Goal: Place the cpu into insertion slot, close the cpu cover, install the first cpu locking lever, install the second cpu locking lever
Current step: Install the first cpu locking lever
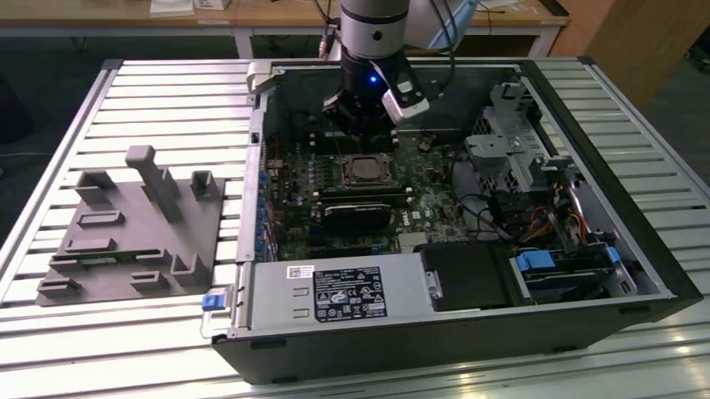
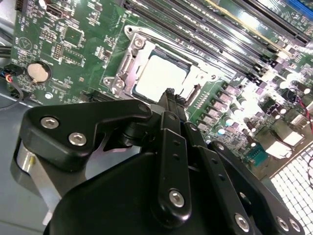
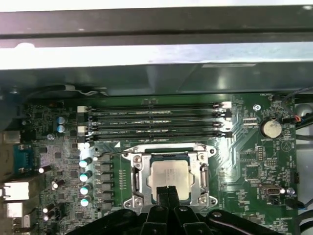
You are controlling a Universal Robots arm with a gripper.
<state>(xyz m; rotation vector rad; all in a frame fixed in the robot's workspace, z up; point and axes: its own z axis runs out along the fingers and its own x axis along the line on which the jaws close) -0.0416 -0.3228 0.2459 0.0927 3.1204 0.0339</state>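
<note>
In the exterior view, positioned inside the computer case (image 1: pixel 466 332) with gripper (image 1: pixel 361 133) beside the cpu (image 1: pixel 364 170) seated in its socket (image 1: pixel 339 172); in the second wrist view, closed (fingertips (image 2: pixel 169 100) together); in the first wrist view, overlapping the cpu's edge.

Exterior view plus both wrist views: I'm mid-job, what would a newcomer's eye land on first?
The arm reaches into the open computer case, which stands on a slatted table with a grey fixture tray on the exterior view's left. In the first wrist view, the bright silver cpu sits in its socket, framed by the cpu cover, and the gripper is shut with its tips right at the cpu's edge.
</note>
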